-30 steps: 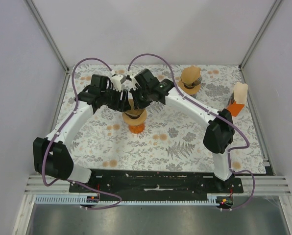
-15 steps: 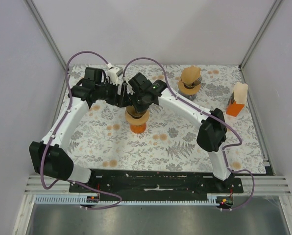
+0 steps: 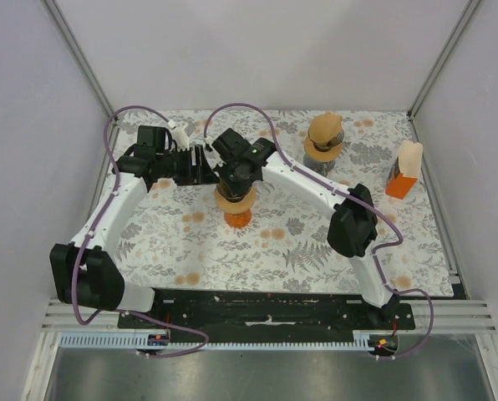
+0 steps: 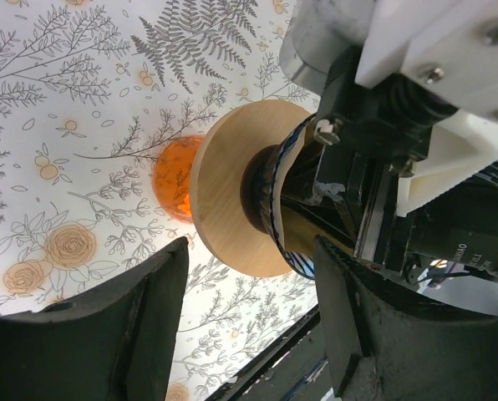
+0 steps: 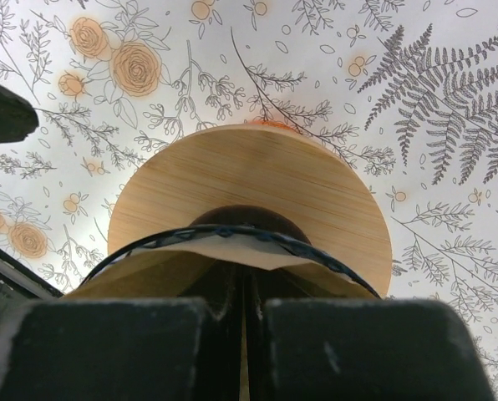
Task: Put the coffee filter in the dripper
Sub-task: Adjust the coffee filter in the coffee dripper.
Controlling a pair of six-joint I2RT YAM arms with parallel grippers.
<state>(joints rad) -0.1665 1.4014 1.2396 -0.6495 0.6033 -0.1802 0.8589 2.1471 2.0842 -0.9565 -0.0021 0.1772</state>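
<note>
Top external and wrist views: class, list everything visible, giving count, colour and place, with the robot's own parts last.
dripper: one, wood and dark wire, mid-table on the orange cup
orange cup: one, orange, under the dripper
coffee filter: one, tan, inside the dripper
second dripper: one, tan and dark, far side, right of centre
carton: one, orange and cream, right edge
tablecloth: one, white floral, under everything
left gripper: one, black, open beside the dripper
right gripper: one, black, shut on coffee filter
</note>
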